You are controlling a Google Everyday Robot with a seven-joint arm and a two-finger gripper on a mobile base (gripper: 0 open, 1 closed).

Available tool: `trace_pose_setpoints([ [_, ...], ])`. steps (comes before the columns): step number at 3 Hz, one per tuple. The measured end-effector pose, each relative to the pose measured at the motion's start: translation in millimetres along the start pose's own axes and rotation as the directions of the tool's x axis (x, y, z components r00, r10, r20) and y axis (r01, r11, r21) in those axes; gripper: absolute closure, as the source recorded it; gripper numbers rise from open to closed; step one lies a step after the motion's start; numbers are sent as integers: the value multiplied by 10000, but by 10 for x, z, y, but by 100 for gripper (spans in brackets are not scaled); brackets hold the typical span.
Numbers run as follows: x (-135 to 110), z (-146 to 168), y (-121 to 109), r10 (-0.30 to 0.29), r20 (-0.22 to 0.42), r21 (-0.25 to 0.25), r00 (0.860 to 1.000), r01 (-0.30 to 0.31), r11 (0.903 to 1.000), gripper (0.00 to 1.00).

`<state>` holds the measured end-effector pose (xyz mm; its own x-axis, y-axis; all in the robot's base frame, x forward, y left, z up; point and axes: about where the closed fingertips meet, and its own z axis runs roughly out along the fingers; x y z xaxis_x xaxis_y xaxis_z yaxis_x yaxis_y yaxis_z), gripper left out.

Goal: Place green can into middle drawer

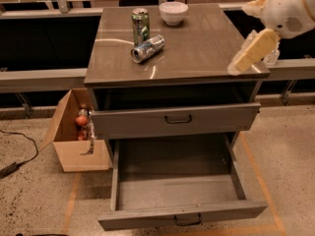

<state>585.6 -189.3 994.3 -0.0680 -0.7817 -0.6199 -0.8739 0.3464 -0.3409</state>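
Note:
The green can (140, 26) stands upright at the back left of the grey cabinet's top (197, 53). The middle drawer (179, 191) is pulled wide open and holds nothing, and its dark loop handle (187, 221) faces me. The uppermost drawer (174, 119) above it stands slightly out. My gripper (250, 53) hangs over the right front corner of the cabinet top, far to the right of the green can and holding nothing that I can see.
A silver-blue can (147, 48) lies on its side just in front of the green can. A white bowl (173, 12) sits at the back of the top. An open cardboard box (74, 136) with small items stands on the floor left of the cabinet. A cable (19, 151) lies at far left.

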Motion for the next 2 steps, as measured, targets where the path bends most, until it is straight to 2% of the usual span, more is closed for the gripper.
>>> trace_pose_setpoints([
  [1, -197, 735, -569, 567, 1412, -62, 9884, -564, 9984, 0],
  [2, -349, 1229, -851, 1087, 2058, -34, 9725, -1104, 9939, 0],
])
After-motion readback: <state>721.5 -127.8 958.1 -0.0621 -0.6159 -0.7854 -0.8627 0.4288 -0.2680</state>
